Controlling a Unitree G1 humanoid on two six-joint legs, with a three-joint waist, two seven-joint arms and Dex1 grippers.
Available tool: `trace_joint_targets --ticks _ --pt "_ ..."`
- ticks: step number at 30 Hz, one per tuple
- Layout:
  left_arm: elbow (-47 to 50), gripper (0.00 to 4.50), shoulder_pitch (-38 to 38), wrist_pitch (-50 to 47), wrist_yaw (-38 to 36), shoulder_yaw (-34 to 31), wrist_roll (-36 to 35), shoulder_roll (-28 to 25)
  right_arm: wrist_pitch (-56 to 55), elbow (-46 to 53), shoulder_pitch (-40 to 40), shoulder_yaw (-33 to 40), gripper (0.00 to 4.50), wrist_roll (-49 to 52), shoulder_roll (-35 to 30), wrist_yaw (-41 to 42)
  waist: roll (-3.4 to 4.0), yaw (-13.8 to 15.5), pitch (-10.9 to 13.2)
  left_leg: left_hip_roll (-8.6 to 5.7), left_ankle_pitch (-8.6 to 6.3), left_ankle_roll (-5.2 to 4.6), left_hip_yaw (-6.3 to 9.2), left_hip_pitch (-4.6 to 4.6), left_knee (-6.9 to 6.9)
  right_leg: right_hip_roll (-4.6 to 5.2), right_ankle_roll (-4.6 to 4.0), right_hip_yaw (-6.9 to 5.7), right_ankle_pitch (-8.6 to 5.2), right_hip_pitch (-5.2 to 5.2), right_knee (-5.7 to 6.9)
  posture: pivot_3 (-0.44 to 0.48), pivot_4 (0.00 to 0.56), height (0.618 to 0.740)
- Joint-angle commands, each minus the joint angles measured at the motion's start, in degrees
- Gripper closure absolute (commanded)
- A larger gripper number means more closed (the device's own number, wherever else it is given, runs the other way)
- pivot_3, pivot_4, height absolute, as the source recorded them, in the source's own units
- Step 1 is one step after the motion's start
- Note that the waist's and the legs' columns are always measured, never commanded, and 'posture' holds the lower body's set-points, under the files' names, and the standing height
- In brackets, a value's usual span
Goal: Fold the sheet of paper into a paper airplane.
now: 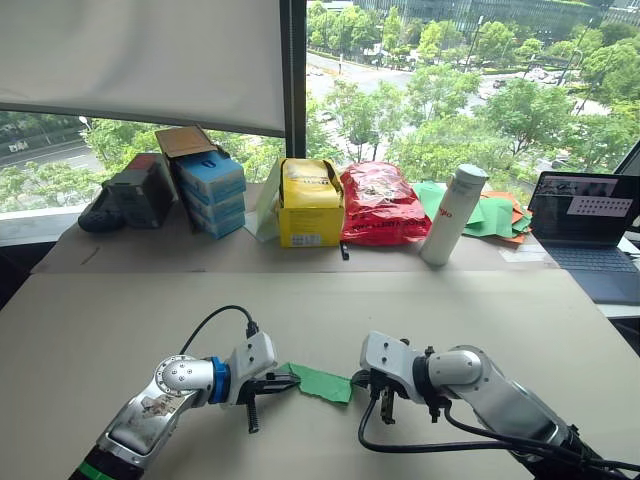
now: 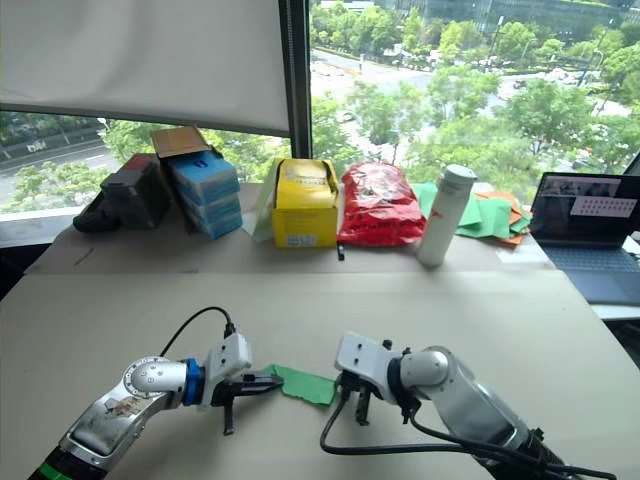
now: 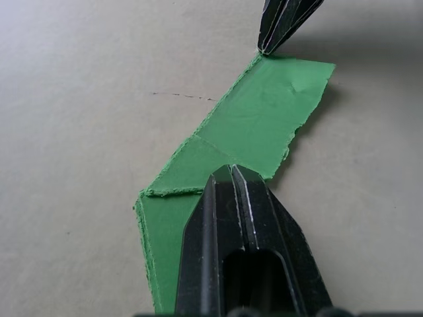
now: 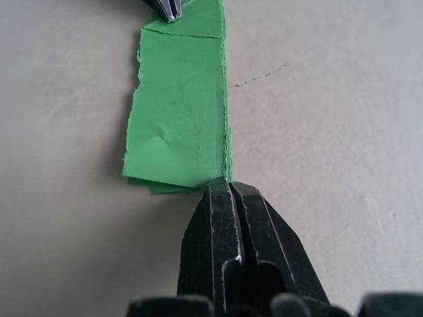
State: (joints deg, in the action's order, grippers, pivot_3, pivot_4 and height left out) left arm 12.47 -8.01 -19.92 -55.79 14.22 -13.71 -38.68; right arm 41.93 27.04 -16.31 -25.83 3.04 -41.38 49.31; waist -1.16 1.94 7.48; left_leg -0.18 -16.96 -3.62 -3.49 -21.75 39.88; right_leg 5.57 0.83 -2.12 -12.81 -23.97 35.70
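Near the table's front edge lies the paper airplane, thin, light and easily creased. The left gripper and the right gripper, fingers pressed together, touch its opposite ends. Its layered edges look like the best hold.

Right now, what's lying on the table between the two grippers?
The folded bright green paper airplane spans it, left gripper at one end, right gripper at the other, both with jaws closed, seen in both wrist views.

No legible text or labels.

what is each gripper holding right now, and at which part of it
Both are shut on the folded bright green paper airplane lying on the table: the left gripper presses on top of it by the cross fold, the right gripper pinches a corner of the blunt end.
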Motion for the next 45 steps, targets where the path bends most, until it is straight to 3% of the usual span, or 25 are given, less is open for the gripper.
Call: trace_joint_targets --ticks 1,3,10,13,16,22,29,34,45 --pt "-2.22 4.5 0.87 -0.53 -0.2 1.31 1.92 -0.36 5.23 -2.02 2.59 -0.6 4.49 -0.76 -3.29 0.61 0.0 0.09 0.0 0.0 0.0 0.0 0.0 -0.01 0.0 0.03 0.0 0.0 0.0 0.0 0.0 0.0 0.15 0.74" --pt "-2.41 4.5 0.78 -0.38 -0.25 1.33 1.97 -0.34 5.46 -1.16 2.39 -0.05 4.49 -0.48 -3.63 0.59 0.0 0.15 0.0 0.01 0.0 0.0 0.0 -0.01 0.0 0.1 -0.01 0.0 -0.01 -0.01 0.0 0.0 0.15 0.74" --pt "-3.0 4.5 0.22 0.15 -0.62 1.36 2.18 -0.21 -0.36 6.23 -1.93 13.19 4.49 13.57 6.61 1.13 0.09 -0.19 0.06 0.04 0.05 0.07 0.01 -0.34 0.03 0.08 -0.03 0.06 0.02 -0.14 0.09 0.0 0.15 0.74" --pt "-3.14 4.5 0.01 0.15 -0.75 1.34 2.25 -0.06 0.06 6.9 -2.68 12.06 4.49 14.37 8.89 0.15 0.11 -0.54 0.07 0.05 0.06 0.09 0.02 -0.33 0.01 0.04 -0.04 0.03 0.01 -0.14 0.12 0.0 0.15 0.74" --pt "-3.0 4.5 -0.14 0.05 -0.83 1.26 2.24 -0.03 -1.23 4.98 -2.07 5.75 4.49 10.23 9.36 -1.53 0.1 -0.63 0.07 0.02 0.03 0.05 0.03 -0.35 0.02 0.06 -0.04 -0.03 0.01 -0.13 0.1 0.0 0.15 0.74" --pt "-2.19 4.5 -0.76 -0.56 -1.41 0.96 1.94 -0.41 -4.45 -4.67 -0.22 -1.33 4.49 4.06 8.38 -3.09 0.1 -0.78 0.07 0.01 0.05 0.06 -0.02 -0.35 0.03 -0.04 -0.04 -0.2 0.01 -0.15 0.12 0.0 0.15 0.74" --pt "0.24 4.5 -6.67 -6.36 -3.43 -1.33 -2.91 0.34 -4.29 -8.28 0.36 -4.34 4.49 1.55 6.62 -1.97 0.09 -1.08 0.07 0.02 0.06 0.07 -0.04 -0.28 0.03 -0.38 -0.03 -0.24 0.0 -0.11 0.16 0.0 0.15 0.74" --pt "-0.64 4.5 -10.92 -8.61 -6.58 0.75 -4.72 1.93 -3.09 -9.28 0.29 -4.69 4.49 0.59 6.43 -2.18 0.07 -1.13 0.06 0.0 0.05 0.05 -0.06 -0.29 0.04 -0.42 -0.01 -0.23 0.0 -0.09 0.17 0.0 0.15 0.74" --pt "-12.62 4.5 -16.26 1.44 -8.4 9.84 6.17 4.6 -1.6 -6.8 0.3 -4.58 4.49 1.11 6.67 -2.15 0.05 -1.0 0.04 -0.02 0.06 0.05 -0.06 -0.28 0.08 -0.53 -0.01 -0.22 0.0 -0.04 0.18 0.0 0.15 0.74"
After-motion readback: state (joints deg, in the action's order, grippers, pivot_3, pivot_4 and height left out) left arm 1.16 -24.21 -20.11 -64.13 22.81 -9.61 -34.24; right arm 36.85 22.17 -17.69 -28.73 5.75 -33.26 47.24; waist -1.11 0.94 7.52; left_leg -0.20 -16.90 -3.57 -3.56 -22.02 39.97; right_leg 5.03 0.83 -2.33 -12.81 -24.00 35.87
